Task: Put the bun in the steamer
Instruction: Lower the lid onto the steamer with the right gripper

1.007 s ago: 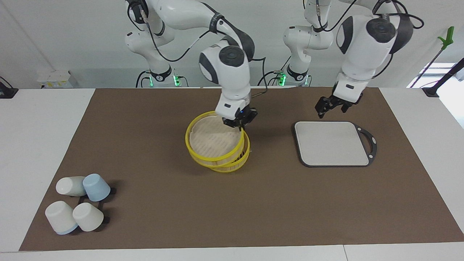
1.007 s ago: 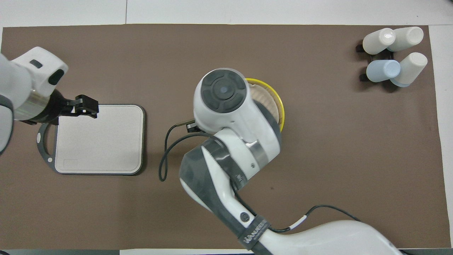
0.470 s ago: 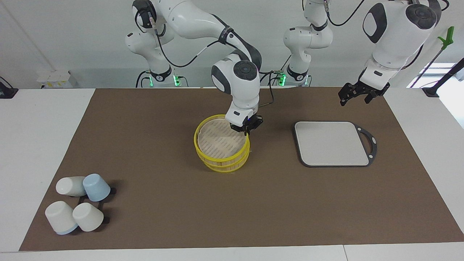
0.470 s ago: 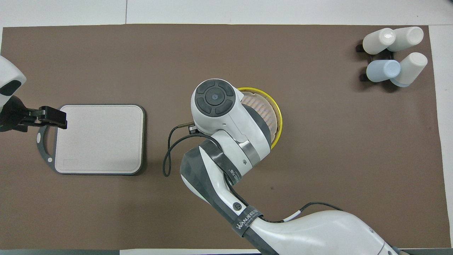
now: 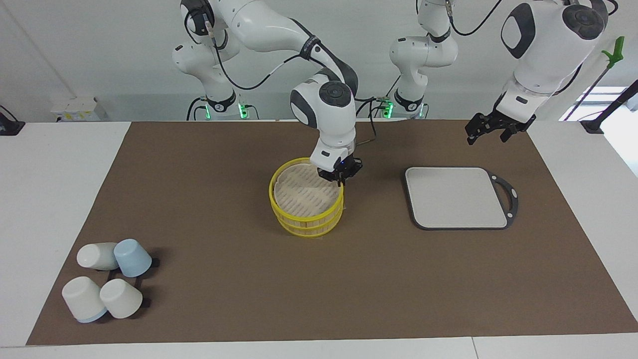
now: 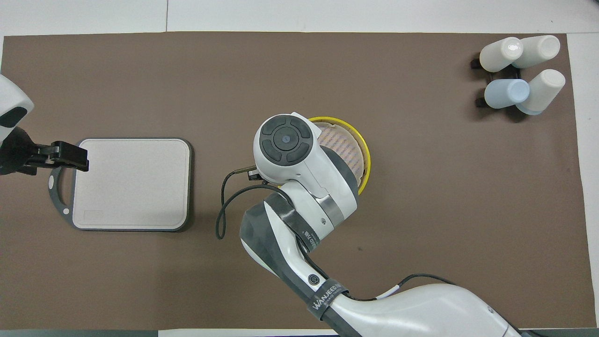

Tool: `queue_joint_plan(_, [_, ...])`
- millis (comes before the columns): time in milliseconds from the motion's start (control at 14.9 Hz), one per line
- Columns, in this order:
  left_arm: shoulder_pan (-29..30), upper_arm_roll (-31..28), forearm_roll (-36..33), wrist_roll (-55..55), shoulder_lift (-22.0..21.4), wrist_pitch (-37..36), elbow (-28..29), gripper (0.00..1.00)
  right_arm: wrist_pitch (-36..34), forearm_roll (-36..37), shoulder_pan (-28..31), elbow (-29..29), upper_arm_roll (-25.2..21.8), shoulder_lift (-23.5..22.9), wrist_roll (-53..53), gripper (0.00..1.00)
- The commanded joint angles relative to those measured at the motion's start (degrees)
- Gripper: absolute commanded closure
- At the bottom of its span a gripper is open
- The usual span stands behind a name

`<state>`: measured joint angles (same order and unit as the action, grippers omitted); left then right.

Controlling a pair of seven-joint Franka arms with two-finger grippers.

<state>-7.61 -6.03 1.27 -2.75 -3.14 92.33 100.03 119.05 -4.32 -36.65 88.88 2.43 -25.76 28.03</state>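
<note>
The steamer [image 5: 305, 198] stands mid-mat, two stacked tiers with yellow rims, its top tier level on the lower one. It also shows in the overhead view [image 6: 361, 154], half covered by the right arm. My right gripper [image 5: 340, 175] is down at the top tier's rim, on the side toward the grey board, and is shut on that rim. My left gripper [image 5: 486, 132] hangs open and empty in the air over the handle end of the board; it also shows in the overhead view [image 6: 70, 157]. The bun is out of view.
A grey rectangular board [image 5: 456, 197] with a dark handle loop lies toward the left arm's end of the mat [image 6: 131, 182]. Several white and pale-blue cups [image 5: 107, 284] lie on a black rack at the right arm's end, far from the robots [image 6: 519, 70].
The top tier was tilted up in my right gripper a second ago; it now sits level on the lower tier. My left gripper rose and moved away from the board toward its handle end.
</note>
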Motion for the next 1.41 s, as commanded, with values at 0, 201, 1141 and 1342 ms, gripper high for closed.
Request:
queue_joint_plan(0, [-1.89,-1.97,1.71,0.65,1.9,-3.55,-6.15,0.0,3.55,-0.08,0.26,3.31,0.29,1.41,1.06,1.0])
queue_joint_plan(201, [-1.89,-1.97,1.8,0.82,2.17,-4.01,-6.78,0.0,6.44,-0.08,-0.09,6.38,0.38,2.38,1.15,1.0])
queue_joint_plan(1141, [-1.8,-1.45,-1.54,2.31,1.82,-4.09,-6.96,0.0,3.12,-0.08,0.08,6.57,0.38,2.21,2.38,1.0])
queue_joint_plan(1342, [-1.8,-1.53,-1.63,2.4,1.73,-4.09,-6.87,0.0,2.77,-0.08,0.17,6.39,0.38,2.21,2.38,0.89])
